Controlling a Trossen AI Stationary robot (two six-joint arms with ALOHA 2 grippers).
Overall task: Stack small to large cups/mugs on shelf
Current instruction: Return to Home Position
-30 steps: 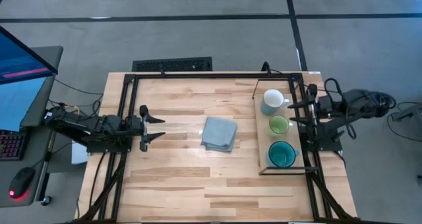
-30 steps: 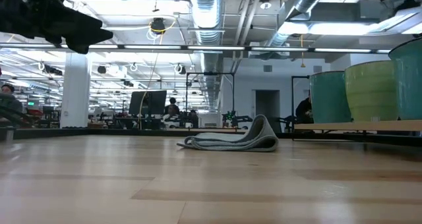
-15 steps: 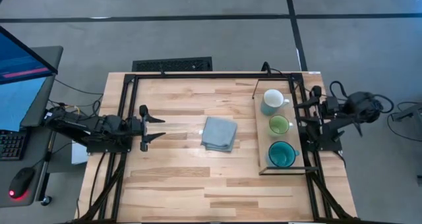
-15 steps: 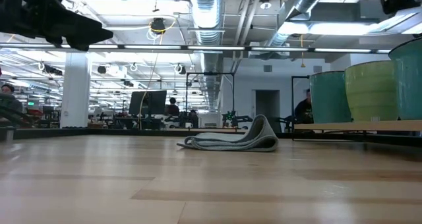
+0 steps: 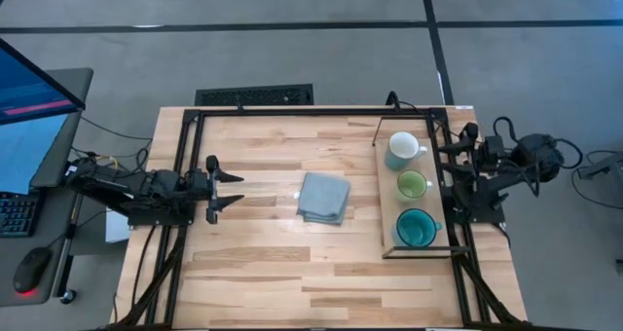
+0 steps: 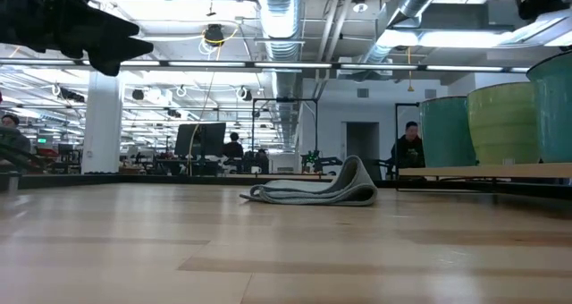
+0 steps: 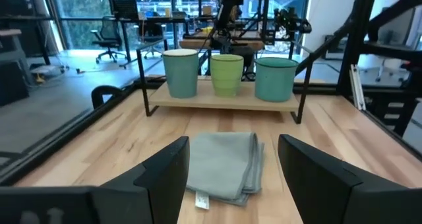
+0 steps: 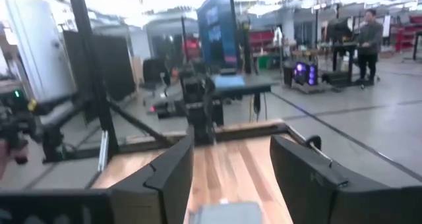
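Note:
Three mugs stand upright on their bases in a row on the shelf point(image 5: 386, 202) at the table's right. The mug with the white inside point(image 5: 401, 148) is farthest, the light green mug point(image 5: 412, 184) is in the middle, and the teal-blue mug point(image 5: 416, 228) is nearest. The left wrist view shows them too: the pale one point(image 7: 181, 72), the green one point(image 7: 226, 74) and the teal one point(image 7: 273, 79). My left gripper point(image 5: 230, 189) hovers open at the table's left, pointing level at the shelf. My right gripper point(image 5: 444, 165) hangs open just right of the shelf, with nothing between its fingers.
A folded grey-blue cloth point(image 5: 323, 197) lies flat mid-table between the two arms. A black frame point(image 5: 292, 111) runs around the tabletop. Bare wood stretches toward the near edge. A person point(image 6: 409, 147) stands in the room beyond the table.
My right gripper has drawn back from beside the mugs toward the table's right edge and stays open. The mugs, the cloth and my left gripper have kept their places.

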